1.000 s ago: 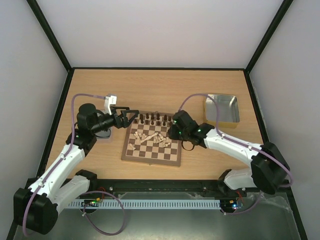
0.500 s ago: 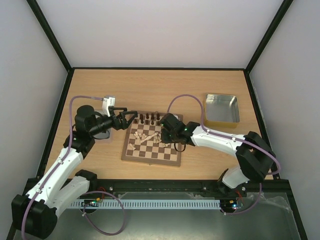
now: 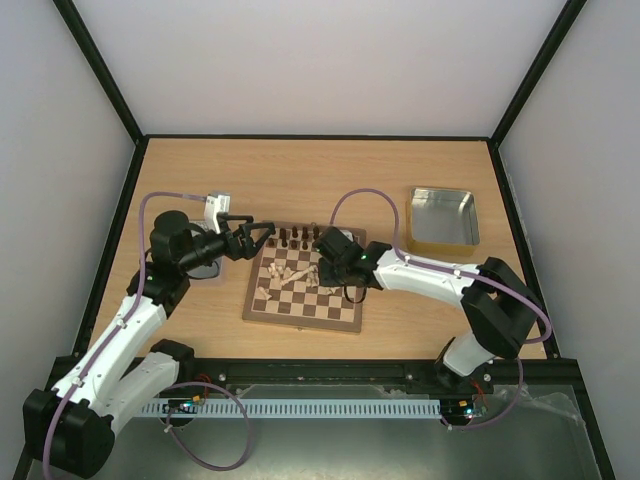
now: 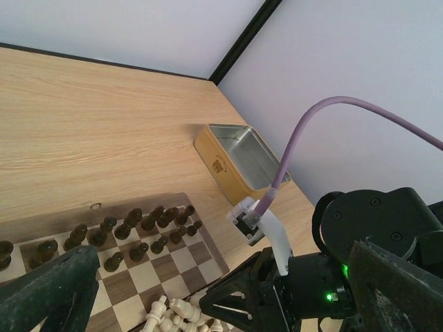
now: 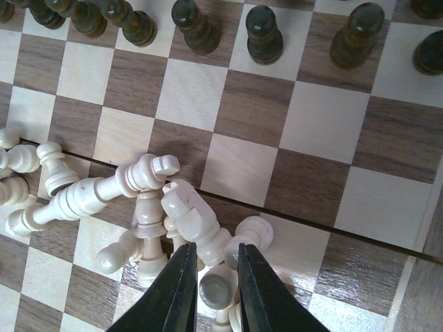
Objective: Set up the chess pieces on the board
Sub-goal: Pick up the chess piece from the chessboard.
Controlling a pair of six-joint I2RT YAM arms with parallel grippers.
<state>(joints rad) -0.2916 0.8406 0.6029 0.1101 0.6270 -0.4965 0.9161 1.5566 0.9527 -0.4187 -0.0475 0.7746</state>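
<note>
Right tool [image 5: 215, 247] clenched on a cream pawn [image 5: 218, 290] in the heap [image 5: 142, 181]; light, slick wood, so I'd grip its waist.

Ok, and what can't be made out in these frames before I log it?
- Right wrist: the right gripper straddles a cream piece in the pile; the piece's base shows between its fingers, but a grip cannot be confirmed.
- Top view: the chess pieces are too small to identify; the right arm covers some.
- Left wrist: the bottom edge cuts off the board; the left gripper shows only blurred.
</note>
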